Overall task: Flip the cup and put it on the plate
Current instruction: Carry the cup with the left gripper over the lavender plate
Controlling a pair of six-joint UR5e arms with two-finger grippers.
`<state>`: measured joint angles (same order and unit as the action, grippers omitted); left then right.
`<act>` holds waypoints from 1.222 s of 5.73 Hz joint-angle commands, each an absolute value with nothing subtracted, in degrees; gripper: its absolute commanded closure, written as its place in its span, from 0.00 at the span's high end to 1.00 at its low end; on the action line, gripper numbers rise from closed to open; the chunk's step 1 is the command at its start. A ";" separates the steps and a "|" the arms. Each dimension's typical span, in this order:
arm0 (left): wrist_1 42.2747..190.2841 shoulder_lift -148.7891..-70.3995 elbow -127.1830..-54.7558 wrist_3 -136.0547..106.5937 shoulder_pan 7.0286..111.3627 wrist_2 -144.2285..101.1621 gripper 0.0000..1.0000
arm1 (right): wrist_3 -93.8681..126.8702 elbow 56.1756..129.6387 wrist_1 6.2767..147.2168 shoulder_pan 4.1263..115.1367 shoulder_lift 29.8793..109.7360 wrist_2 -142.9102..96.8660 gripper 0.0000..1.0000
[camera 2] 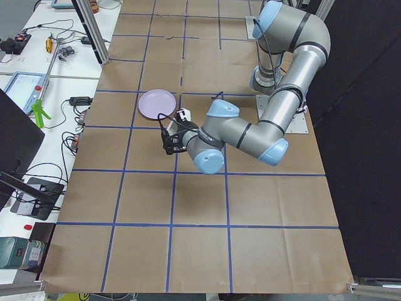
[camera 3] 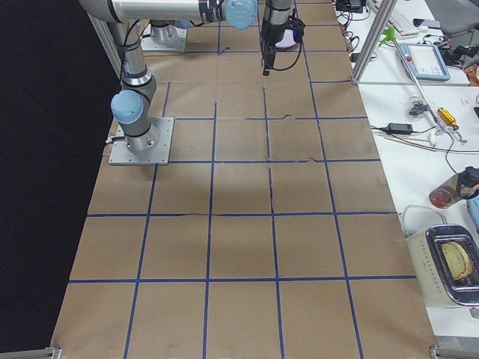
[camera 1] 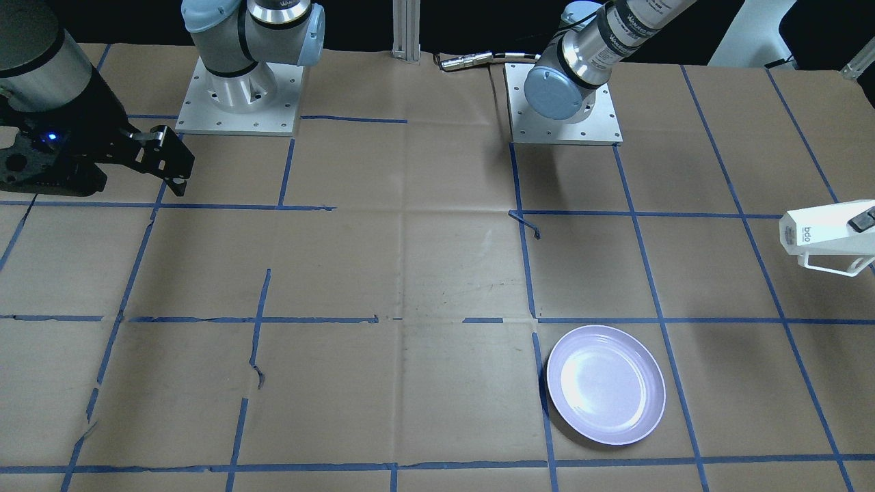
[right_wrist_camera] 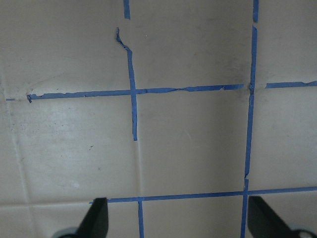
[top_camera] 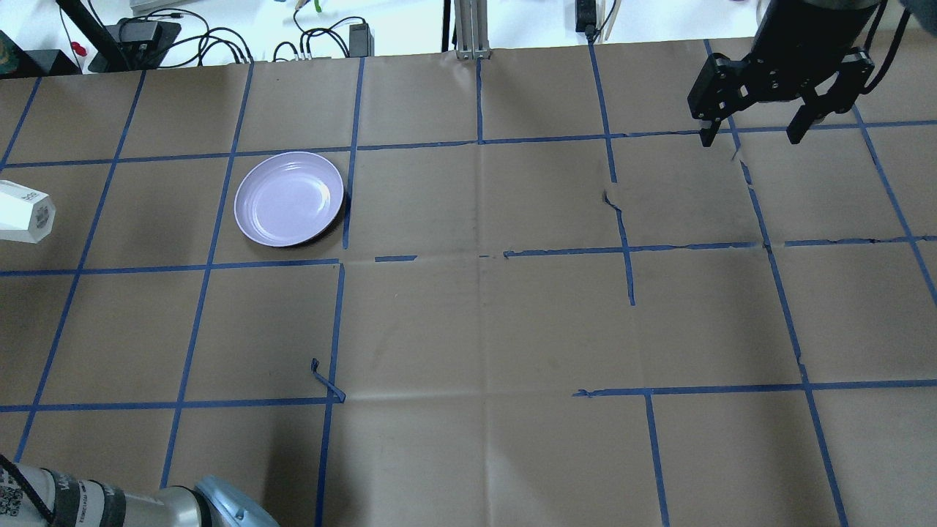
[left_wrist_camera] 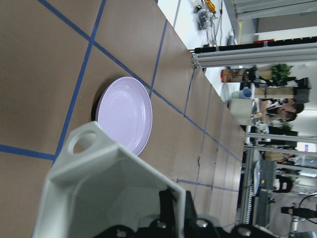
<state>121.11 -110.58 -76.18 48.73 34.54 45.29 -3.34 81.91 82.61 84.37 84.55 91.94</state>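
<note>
The white faceted cup (left_wrist_camera: 114, 188) lies on its side in the air, held by my left gripper (left_wrist_camera: 173, 210), which is shut on its wall. The cup's open mouth faces the wrist camera. The cup shows at the right edge of the front view (camera 1: 824, 236) and at the left edge of the overhead view (top_camera: 22, 212). The lavender plate (top_camera: 289, 198) sits empty on the table to the cup's right; it also shows in the front view (camera 1: 606, 384) and the left wrist view (left_wrist_camera: 126, 114). My right gripper (top_camera: 754, 135) is open and empty, high over the far right of the table.
Brown paper with a blue tape grid (top_camera: 483, 256) covers the table. Cables and small devices (top_camera: 219, 36) lie beyond the far edge. The arm bases (camera 1: 239, 96) stand at the robot's side of the table.
</note>
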 commanded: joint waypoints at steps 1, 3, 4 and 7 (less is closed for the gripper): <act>99.09 -107.15 -76.46 26.92 46.43 56.95 0.00 | -3.34 81.91 82.62 84.38 84.55 91.93 1.00; 86.82 -105.91 -76.46 11.07 63.19 72.76 0.00 | -3.34 81.91 82.62 84.38 84.55 91.93 1.00; 82.14 -105.82 -76.46 3.50 72.24 80.95 0.00 | -3.34 81.91 82.62 84.38 84.55 91.93 1.00; 67.32 -104.94 -84.76 -6.57 89.62 97.96 0.00 | -3.34 81.91 82.62 84.38 84.55 91.93 1.00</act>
<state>73.94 -105.03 -80.67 -3.83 85.85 93.47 -3.34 81.91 82.62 84.37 84.55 91.93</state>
